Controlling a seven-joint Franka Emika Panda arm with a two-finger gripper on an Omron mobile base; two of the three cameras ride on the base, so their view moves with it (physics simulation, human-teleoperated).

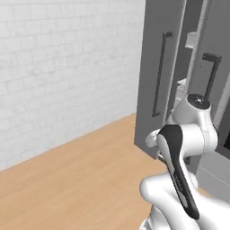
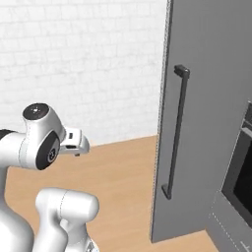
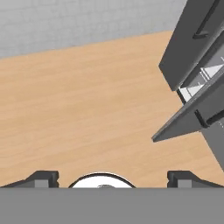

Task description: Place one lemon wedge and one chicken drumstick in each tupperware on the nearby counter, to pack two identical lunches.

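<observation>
The lemon wedge, the chicken drumstick, the tupperware and the counter are out of view. In the hand view my gripper (image 3: 113, 178) is open, its two dark fingertips (image 3: 42, 177) far apart with nothing between them, pointing down at light wooden floor (image 3: 78, 100). My white arm (image 1: 191, 134) is folded up close in front of the base, beside a tall grey fridge.
Tall grey fridge doors (image 1: 157, 76) with long dark vertical handles (image 2: 177, 133) stand ajar at the right, with shelves behind them (image 3: 197, 87). A dark oven front (image 2: 241, 172) sits at the far right. A white brick wall (image 1: 67, 67) backs the wooden floor (image 1: 90, 179) to the left.
</observation>
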